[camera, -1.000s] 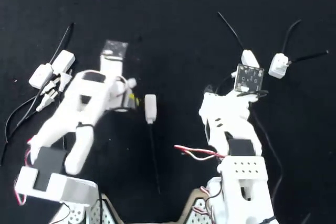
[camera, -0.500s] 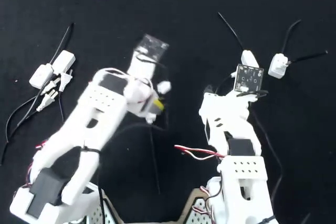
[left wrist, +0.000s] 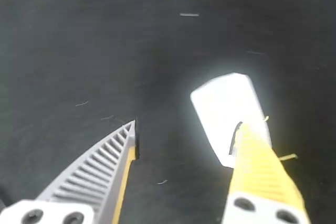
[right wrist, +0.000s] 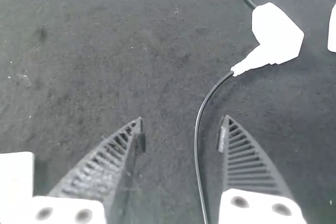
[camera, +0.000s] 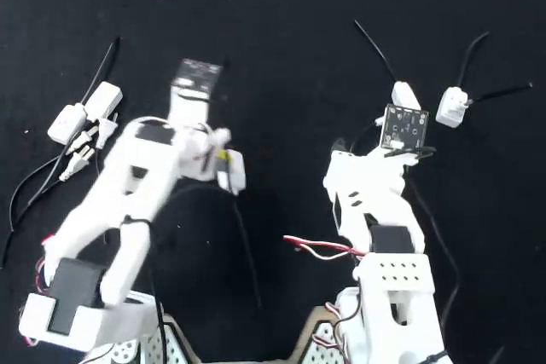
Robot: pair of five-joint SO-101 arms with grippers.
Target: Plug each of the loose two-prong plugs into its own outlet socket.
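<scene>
A white plug (camera: 240, 174) with a black cord lies on the black table near the middle. My left gripper (left wrist: 185, 128) is open just over it. The plug (left wrist: 228, 111) lies against the yellow-edged finger (left wrist: 257, 166), partly inside the gap. My right gripper (right wrist: 181, 123) is open above the mat at the back right, nothing held. A white plug (right wrist: 275, 32) lies beyond its tips, and that plug's black cord (right wrist: 199, 129) runs between the fingers. That same plug (camera: 405, 94) and another white plug (camera: 452, 106) lie at the back right.
A cluster of white plugs and sockets (camera: 85, 121) with thin cords lies at the left, beside the left arm. Black cords trail across the table (camera: 281, 57) toward the back and down the right side. Red and white wires (camera: 316, 249) hang by the right arm's base.
The left arm swung right over the middle plug, then came back left, and the plug's cord now curves. The right arm has kept still.
</scene>
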